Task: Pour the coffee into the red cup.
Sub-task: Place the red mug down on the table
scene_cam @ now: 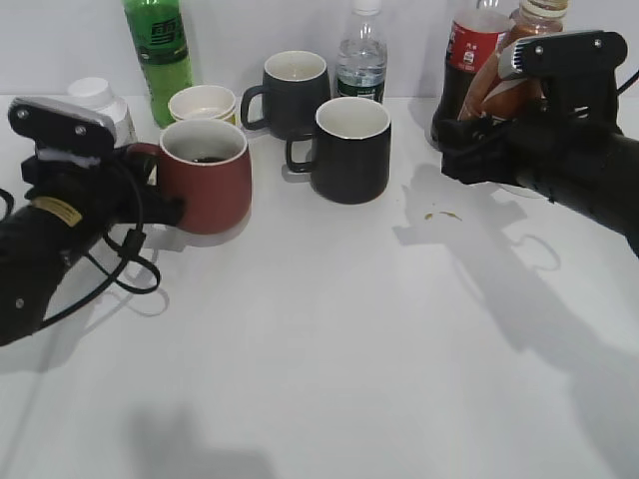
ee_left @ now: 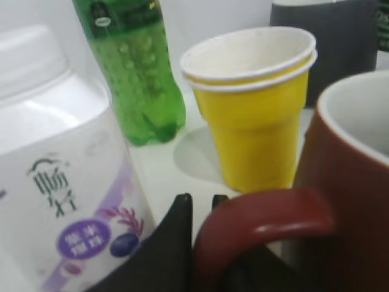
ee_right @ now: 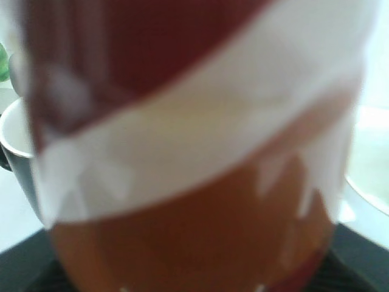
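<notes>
The red cup [scene_cam: 210, 180] is held just above the table at the left, with a little dark liquid at its bottom. My left gripper [scene_cam: 150, 195] is shut on its loop handle; in the left wrist view the black fingers [ee_left: 200, 199] pinch the handle of the red cup [ee_left: 267, 222]. My right gripper [scene_cam: 469, 145] is shut on the coffee bottle [scene_cam: 507, 92] and holds it upright at the far right, beside the cola bottle. In the right wrist view the brown coffee bottle with its white swirl [ee_right: 194, 158] fills the frame, and the fingers are almost hidden.
Two black mugs [scene_cam: 295, 88] [scene_cam: 349, 150], a yellow cup [scene_cam: 203, 103], a green bottle [scene_cam: 160, 45], a water bottle [scene_cam: 361, 55], a white yoghurt bottle [scene_cam: 103, 100] and the red-labelled cola bottle [scene_cam: 469, 50] stand along the back. Small drips [scene_cam: 439, 215] mark the table.
</notes>
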`<act>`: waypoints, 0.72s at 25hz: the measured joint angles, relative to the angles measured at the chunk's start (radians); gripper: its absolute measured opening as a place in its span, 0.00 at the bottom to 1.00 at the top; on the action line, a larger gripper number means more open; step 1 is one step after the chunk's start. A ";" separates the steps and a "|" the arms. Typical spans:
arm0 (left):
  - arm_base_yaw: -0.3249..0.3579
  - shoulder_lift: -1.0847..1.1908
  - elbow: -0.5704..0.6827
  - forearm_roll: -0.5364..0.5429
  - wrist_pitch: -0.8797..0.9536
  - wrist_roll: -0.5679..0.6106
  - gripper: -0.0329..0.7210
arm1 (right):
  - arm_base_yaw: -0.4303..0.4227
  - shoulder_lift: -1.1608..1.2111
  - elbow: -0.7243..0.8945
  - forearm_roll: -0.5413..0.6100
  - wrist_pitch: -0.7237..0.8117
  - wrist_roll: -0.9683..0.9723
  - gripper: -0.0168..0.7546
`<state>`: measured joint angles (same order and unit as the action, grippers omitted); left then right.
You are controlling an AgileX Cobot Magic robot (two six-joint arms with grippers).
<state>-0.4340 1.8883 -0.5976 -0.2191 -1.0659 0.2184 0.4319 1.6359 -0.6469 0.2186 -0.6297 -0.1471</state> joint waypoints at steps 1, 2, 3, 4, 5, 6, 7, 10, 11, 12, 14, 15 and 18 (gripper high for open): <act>0.000 0.015 0.000 0.000 -0.017 0.000 0.13 | 0.000 0.000 0.000 0.000 -0.001 0.001 0.68; 0.000 0.031 0.000 0.000 -0.031 0.000 0.13 | 0.000 0.000 0.000 0.000 -0.001 0.001 0.68; 0.000 0.043 0.000 0.000 -0.046 0.000 0.13 | 0.000 0.000 0.000 0.000 -0.001 0.001 0.68; 0.000 0.058 0.000 0.000 -0.058 0.000 0.13 | 0.000 0.000 0.000 0.000 -0.001 0.001 0.68; 0.000 0.071 -0.001 0.001 -0.066 0.000 0.13 | 0.000 0.000 0.000 0.000 -0.001 0.001 0.68; 0.000 0.082 -0.001 0.002 -0.068 -0.001 0.13 | 0.000 0.000 0.000 0.000 -0.002 0.001 0.68; 0.000 0.089 -0.001 0.003 -0.080 -0.006 0.13 | 0.000 0.000 0.000 0.000 -0.002 0.001 0.68; 0.000 0.098 -0.002 0.005 -0.097 -0.008 0.13 | 0.000 0.000 0.000 0.001 -0.002 0.002 0.68; 0.000 0.098 -0.002 0.005 -0.097 -0.008 0.13 | 0.000 0.000 0.000 0.001 -0.002 0.002 0.68; 0.000 0.098 -0.002 0.006 -0.097 -0.008 0.13 | 0.000 0.000 0.000 0.001 -0.002 0.002 0.68; 0.000 0.098 -0.002 0.006 -0.097 -0.020 0.13 | 0.000 0.000 0.000 0.001 -0.002 0.002 0.68; 0.000 0.098 -0.002 0.006 -0.093 -0.034 0.14 | 0.000 0.000 0.000 0.001 -0.001 0.002 0.68; 0.000 0.098 -0.003 0.007 -0.094 -0.075 0.25 | 0.000 0.008 0.000 0.001 -0.001 0.002 0.68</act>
<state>-0.4340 1.9868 -0.6004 -0.2125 -1.1602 0.1431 0.4319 1.6439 -0.6469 0.2197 -0.6305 -0.1452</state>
